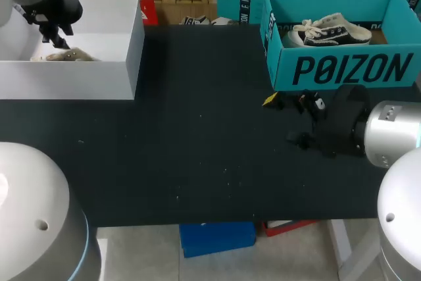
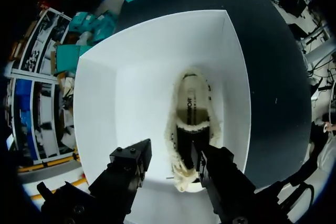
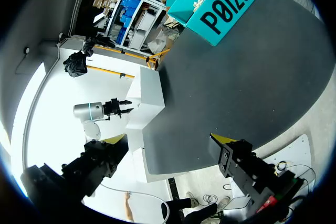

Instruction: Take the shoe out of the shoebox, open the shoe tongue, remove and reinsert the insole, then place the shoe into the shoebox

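Clearly early in the job: nothing of it looks done. Cream, fleecy-lined shoe [image 2: 191, 116] lies flat on the floor of the white shoebox [image 1: 99, 77], not yet lifted out. Tongue, insole and the return to the box are all ahead, by my reading. Box sits at 10 o'clock on the dark bench [image 1: 197, 156]. Left gripper [image 2: 169, 156] hangs inside the box over the shoe's near end, fingers [image 2: 128, 161] spread apart and holding nothing. One finger overlaps the shoe's end and the other stands over box floor beside it, so the shoe is not squarely between them. Contact with the shoe: cannot tell. Right gripper [image 3: 168, 140] sits over the bench at 3 o'clock, fingers wide apart, nothing in them, well apart from the white box. Around: a teal shoebox [image 1: 342, 70] at 2 o'clock, just behind the right gripper, with a black-and-white sneaker [image 1: 332, 31] lying in it; the left arm is not at that box. In the way: the white box's tall walls hem the left fingers in, and the shoe lies near one wall, leaving little room for a finger on that side. Middle of the bench, between the two boxes, looks the likely spot to set the shoe down.
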`<state>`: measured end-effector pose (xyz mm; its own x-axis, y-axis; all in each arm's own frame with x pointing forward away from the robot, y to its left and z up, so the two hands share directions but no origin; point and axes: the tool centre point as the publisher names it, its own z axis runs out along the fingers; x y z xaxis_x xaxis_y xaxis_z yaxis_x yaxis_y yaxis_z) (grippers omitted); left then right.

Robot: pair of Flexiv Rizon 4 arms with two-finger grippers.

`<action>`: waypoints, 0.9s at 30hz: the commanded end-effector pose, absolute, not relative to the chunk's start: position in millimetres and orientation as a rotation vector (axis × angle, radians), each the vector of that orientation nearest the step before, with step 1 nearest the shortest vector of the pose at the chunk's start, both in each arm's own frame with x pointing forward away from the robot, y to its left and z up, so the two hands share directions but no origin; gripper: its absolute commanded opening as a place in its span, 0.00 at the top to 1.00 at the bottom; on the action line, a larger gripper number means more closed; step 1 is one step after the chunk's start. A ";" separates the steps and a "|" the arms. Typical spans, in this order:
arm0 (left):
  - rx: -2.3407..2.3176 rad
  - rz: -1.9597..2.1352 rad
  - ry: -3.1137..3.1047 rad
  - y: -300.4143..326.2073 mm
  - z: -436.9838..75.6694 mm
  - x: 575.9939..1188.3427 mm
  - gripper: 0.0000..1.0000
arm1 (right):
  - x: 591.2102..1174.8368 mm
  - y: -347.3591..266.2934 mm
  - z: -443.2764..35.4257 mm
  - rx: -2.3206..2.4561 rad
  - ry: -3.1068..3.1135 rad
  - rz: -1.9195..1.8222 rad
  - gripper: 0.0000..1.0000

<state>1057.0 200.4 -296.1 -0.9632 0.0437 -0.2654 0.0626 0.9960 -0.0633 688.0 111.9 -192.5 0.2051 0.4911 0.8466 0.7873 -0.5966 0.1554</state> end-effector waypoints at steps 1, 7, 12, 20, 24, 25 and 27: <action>0.066 -0.080 2.912 192.4 -271.3 1051.0 0.52 | 685.1 105.2 -196.4 -2.114 -1.212 -1.287 0.00; 0.053 -0.072 2.947 178.6 -245.1 1036.0 0.53 | 685.1 105.2 -196.4 -2.114 -1.212 -1.287 0.00; 0.050 -0.060 2.981 163.8 -222.8 1019.3 0.52 | 685.1 105.2 -196.4 -2.114 -1.212 -1.287 0.00; 0.044 -0.012 2.981 142.2 -193.8 995.9 0.43 | 685.1 105.2 -196.4 -2.114 -1.212 -1.287 0.00; 0.041 -0.008 2.987 130.0 -186.3 985.3 0.47 | 685.1 105.2 -196.4 -2.114 -1.212 -1.287 0.00; 0.041 -0.007 2.989 127.3 -185.1 982.8 0.47 | 685.1 105.2 -196.4 -2.114 -1.212 -1.287 0.00; 0.041 -0.005 2.996 122.7 -184.1 978.4 0.45 | 685.1 105.2 -196.4 -2.114 -1.212 -1.287 0.00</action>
<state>987.1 126.7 -187.9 -0.9901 0.0278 -0.1374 0.0301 0.9994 -0.0149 688.0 111.9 -192.6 0.2051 0.4912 0.8466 0.7874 -0.5966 0.1553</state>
